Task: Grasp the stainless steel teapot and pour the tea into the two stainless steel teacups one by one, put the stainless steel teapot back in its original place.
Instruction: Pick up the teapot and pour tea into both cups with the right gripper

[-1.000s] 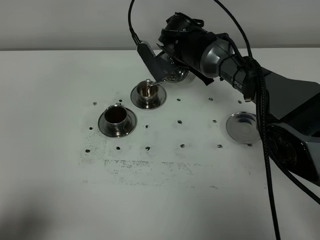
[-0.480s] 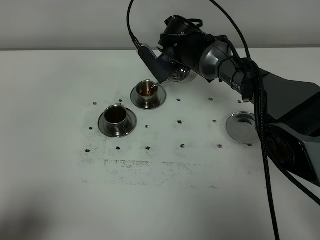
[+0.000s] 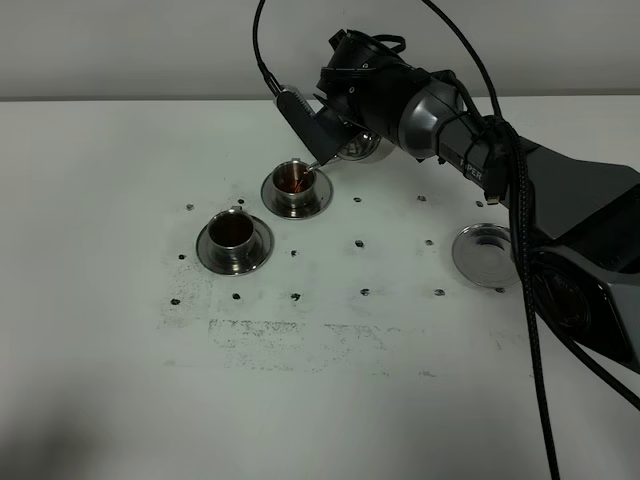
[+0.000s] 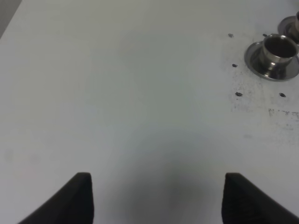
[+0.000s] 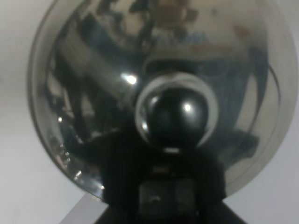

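Exterior high shows the pot (image 3: 360, 148) held up over the far middle of the worktop (image 3: 120, 380). It is tipped toward the left edge, and its thin spout (image 3: 318, 165) slants down to the mouth of the far cup (image 3: 296, 184). The spout tip sits over that cup's rim, on the side nearest the pot. Reddish tea shows inside the far cup. The near cup (image 3: 235, 236), closer to the front edge and further left, already holds dark tea.

The right gripper (image 3: 322, 135) is clamped tight on the pot. The gripper and wrist hide the handle, so the exact grip point cannot be seen. In the right wrist view the domed lid (image 5: 154, 70) and its knob (image 5: 172, 112) fill the picture, so the pot sits directly in front of that gripper.

The left gripper (image 4: 156, 198) is about half open with nothing in it, high over bare worktop. In its view the near cup (image 4: 279, 50) is well apart from it, so this arm is not the one to act.

The next move looks to depend on the empty saucer (image 3: 487, 255). It lies toward the right edge and nearer the front than the pot, well apart from both cups and on the right arm's own side. Once the pour ends, the pot should be brought upright first, then carried right and forward to the saucer.
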